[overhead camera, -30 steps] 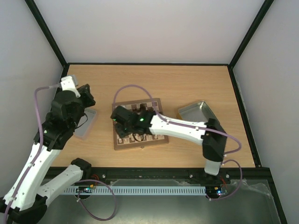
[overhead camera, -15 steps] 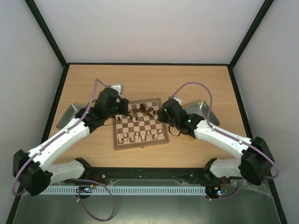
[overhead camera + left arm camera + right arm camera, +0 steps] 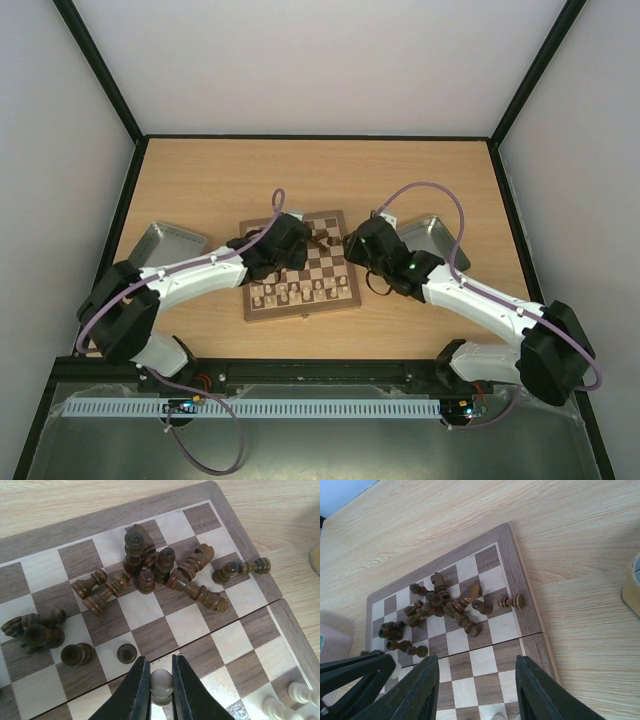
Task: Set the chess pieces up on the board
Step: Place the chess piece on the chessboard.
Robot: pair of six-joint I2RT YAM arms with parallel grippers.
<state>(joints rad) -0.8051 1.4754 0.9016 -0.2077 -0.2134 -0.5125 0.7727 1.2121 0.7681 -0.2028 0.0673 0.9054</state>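
Above the board, the left gripper is clamped on a pale piece, judged mid-placement. The right gripper hangs part open, empty. Dark pieces lie heaped beyond. Next, presumably: seat the piece upright, then release.

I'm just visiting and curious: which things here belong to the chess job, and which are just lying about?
Job: board, dark pieces, pale pieces, pale piece in left claw.
Lying about: left tray, right tray.

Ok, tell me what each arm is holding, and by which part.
The left fingers pinch a pale cream chess piece by its rounded top; right fingers stand open, holding nothing.
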